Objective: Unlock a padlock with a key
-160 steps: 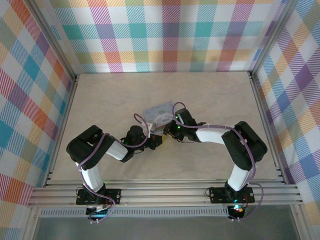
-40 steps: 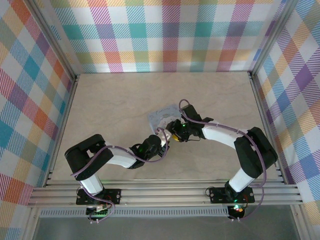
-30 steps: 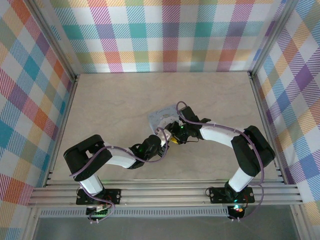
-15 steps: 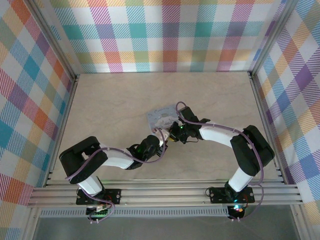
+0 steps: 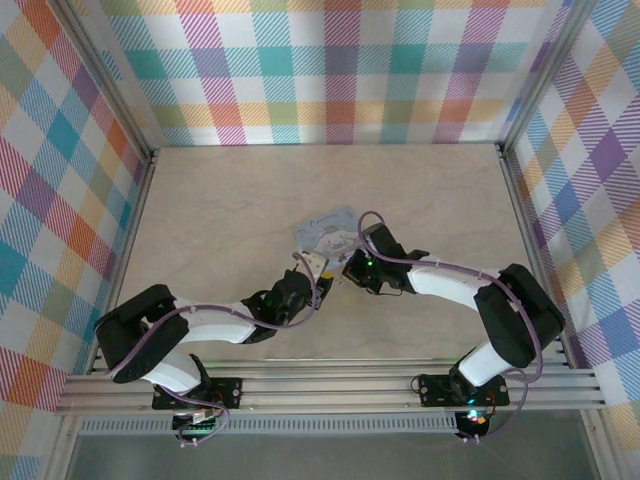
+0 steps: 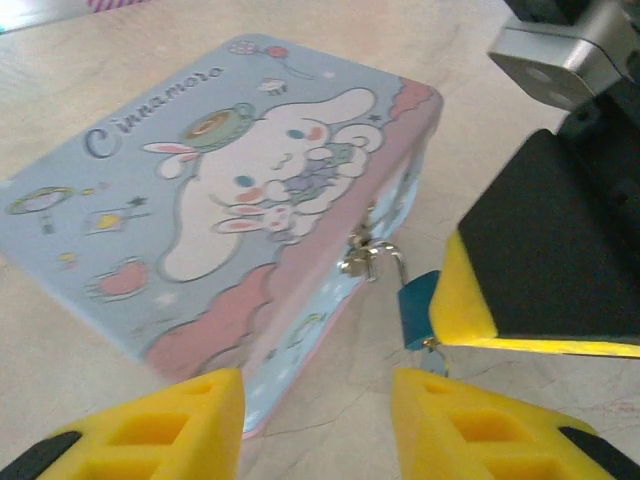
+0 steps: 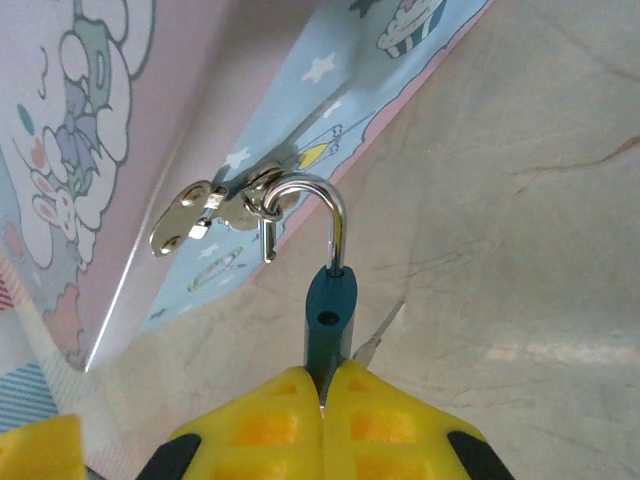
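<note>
While right gripper [image 7: 322, 388] clamps padlock [image 7: 328, 310] at tin box [image 6: 230, 200], left gripper [image 6: 318, 412], arm stretched low, hangs part-open, empty.

Padlock [image 6: 415, 306] beside tin box [image 6: 200, 200]

Teal padlock [image 7: 327, 315], shackle open, hooked through tin latch [image 7: 215, 215], pale key [image 7: 376, 338] beside its body

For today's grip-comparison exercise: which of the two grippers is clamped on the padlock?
The right gripper, pinched shut on the teal padlock; the left gripper stands open, holding nothing.
</note>
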Controlling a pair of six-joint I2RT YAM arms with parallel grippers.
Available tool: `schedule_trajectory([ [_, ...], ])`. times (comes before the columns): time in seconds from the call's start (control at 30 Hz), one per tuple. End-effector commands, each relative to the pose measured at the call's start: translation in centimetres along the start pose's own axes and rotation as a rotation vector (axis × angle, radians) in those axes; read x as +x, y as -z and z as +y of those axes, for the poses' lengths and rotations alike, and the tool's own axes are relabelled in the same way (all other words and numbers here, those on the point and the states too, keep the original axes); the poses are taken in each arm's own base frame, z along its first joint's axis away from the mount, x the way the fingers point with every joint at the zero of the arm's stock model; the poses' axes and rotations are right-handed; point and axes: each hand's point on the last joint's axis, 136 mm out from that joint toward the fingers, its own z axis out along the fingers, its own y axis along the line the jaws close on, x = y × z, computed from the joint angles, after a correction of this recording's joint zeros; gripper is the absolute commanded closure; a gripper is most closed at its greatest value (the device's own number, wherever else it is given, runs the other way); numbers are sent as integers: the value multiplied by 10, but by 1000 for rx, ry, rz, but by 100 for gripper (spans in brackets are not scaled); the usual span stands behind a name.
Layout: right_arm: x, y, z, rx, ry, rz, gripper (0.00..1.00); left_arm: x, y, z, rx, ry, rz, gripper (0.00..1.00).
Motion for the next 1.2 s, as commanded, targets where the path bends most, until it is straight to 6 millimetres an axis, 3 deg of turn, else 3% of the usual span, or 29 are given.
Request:
schedule_trajectory([
  [0.0,-14,-3,12,-49,1,-71,100,7,11,13,-53,51,9,56],
  [0.27,-25,-17,8,-65,-69,-125,100,5,27,31,-111,87,-5,54],
  [0.43,-30,-18,22,-118,-87,-147,100,3,31,38,-126,96,-4,53],
  [0.67,-41,-2,31,-92,0,-235,100,7,24,37,-127,93,17,53],
  [0.9,-29,-22,24,-67,-21,-136,100,10,19,33,-122,85,43,54],
  [1.07,-36,-9,32,-60,28,-170,100,11,22,36,-132,90,47,54],
  [1.17,-43,-5,28,-39,29,-188,100,12,23,39,-142,97,46,54],
])
